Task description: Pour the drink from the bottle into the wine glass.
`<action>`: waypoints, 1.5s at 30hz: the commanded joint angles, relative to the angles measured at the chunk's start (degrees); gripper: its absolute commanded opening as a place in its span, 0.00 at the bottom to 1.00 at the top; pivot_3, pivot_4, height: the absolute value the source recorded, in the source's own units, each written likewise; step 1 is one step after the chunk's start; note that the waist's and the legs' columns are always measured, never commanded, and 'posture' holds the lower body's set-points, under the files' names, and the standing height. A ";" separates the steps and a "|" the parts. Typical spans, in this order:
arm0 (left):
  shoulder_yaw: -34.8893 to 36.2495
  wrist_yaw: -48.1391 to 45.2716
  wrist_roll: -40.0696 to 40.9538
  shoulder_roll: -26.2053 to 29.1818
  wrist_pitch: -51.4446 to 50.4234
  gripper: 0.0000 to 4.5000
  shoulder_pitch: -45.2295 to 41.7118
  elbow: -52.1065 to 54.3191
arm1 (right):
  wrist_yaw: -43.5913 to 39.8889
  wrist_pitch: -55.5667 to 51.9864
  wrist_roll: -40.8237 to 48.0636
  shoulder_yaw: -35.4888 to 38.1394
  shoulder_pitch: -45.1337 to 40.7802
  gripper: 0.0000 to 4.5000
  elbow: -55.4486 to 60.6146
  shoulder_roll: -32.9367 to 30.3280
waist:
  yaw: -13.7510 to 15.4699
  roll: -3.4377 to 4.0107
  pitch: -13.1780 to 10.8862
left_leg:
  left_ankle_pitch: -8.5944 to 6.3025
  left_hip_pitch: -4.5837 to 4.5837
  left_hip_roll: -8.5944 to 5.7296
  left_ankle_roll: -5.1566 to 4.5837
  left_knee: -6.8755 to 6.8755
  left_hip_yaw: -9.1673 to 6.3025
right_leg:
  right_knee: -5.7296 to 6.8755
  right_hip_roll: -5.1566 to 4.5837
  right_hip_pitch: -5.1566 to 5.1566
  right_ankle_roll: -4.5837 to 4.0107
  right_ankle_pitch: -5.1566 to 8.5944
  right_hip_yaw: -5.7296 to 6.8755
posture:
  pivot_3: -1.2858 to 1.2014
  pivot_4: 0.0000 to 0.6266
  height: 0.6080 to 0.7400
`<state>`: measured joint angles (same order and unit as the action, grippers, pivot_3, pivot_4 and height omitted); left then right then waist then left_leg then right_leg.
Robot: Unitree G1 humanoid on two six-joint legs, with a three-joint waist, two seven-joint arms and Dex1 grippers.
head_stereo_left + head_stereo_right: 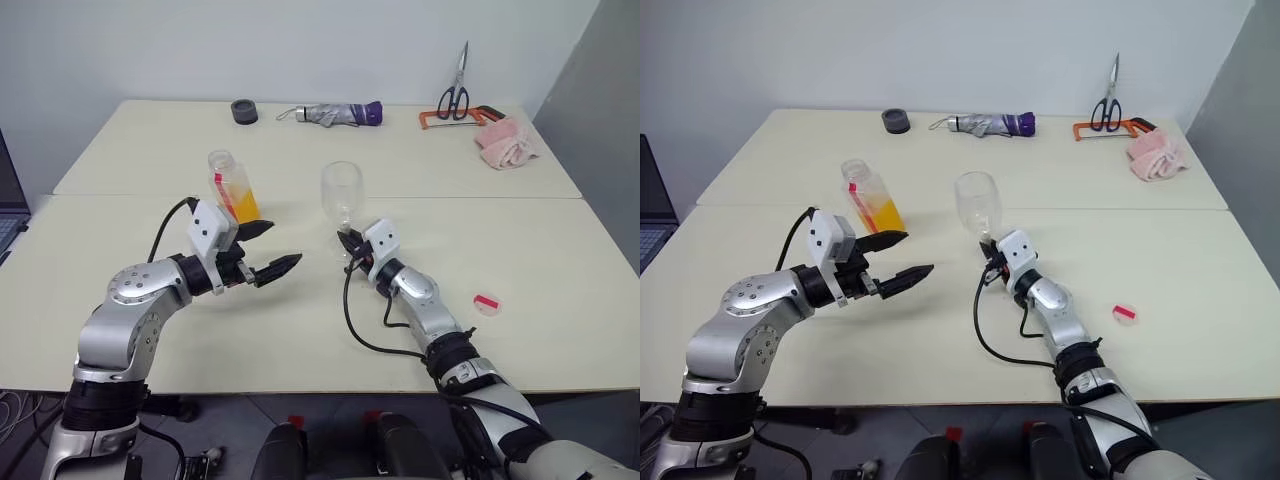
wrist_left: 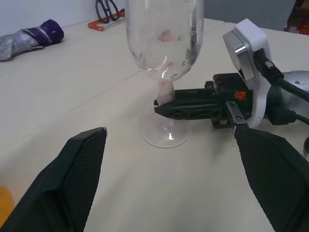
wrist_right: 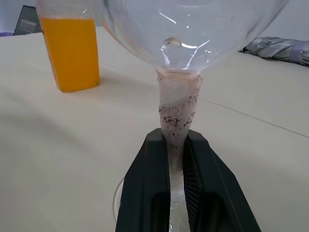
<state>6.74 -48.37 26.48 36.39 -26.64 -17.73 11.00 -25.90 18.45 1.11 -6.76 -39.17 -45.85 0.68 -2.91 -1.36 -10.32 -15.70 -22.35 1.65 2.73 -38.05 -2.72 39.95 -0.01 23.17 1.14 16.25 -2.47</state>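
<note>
Right gripper fingers pinching the wine glass stem; left gripper fingers spread wide, empty.

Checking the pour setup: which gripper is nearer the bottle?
Left. The left gripper hangs open just in front of the bottle; the right gripper grips the wine glass stem, farther off.

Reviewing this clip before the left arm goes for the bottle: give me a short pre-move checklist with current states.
1. Right gripper clamped on the wine glass stem: ok.
2. Glass upright, foot on the table: ok.
3. Glass bowl empty, ready for pouring: ok.
4. Left gripper open, nothing in it: ok.
5. Bottle upright, drink inside, standing just past the left gripper: ok.
6. Bottle cap off: ok, neck looks open; a small red-and-white cap lies by the right arm.
</note>
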 commanded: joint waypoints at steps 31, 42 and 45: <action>3.73 2.44 2.42 3.03 -0.54 1.00 -2.81 4.90 | -4.09 1.72 0.34 2.99 -3.27 0.60 -8.57 0.49 | -0.35 0.01 -0.01 | 0.00 0.00 -0.01 0.01 0.02 0.01 | 0.00 -0.02 0.00 0.00 0.00 -0.03 | 0.52 0.24 1.00; 4.00 1.50 2.26 2.59 1.44 1.00 -1.56 4.06 | -6.54 -0.74 1.14 2.77 -1.51 1.00 -5.61 -0.01 | -0.35 0.01 -0.01 | 0.00 0.00 -0.01 0.01 0.04 0.00 | 0.00 -0.02 0.00 0.00 0.00 -0.02 | 0.52 0.24 1.00; 3.85 1.80 2.15 2.16 1.91 1.00 -0.80 3.99 | -9.16 -3.72 2.01 2.62 1.14 1.00 -1.32 -1.40 | -0.33 0.01 -0.01 | 0.00 0.00 -0.01 0.01 0.05 0.00 | -0.01 -0.02 0.00 0.00 0.00 -0.02 | 0.52 0.24 1.00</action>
<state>9.36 -46.82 28.77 38.51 -25.91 -18.60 14.63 -33.06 16.38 2.11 -4.03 -39.93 -49.31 0.12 -3.23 -1.34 -10.33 -15.70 -22.36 1.65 2.73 -37.99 -2.73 39.93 -0.04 23.18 1.14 16.26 -2.49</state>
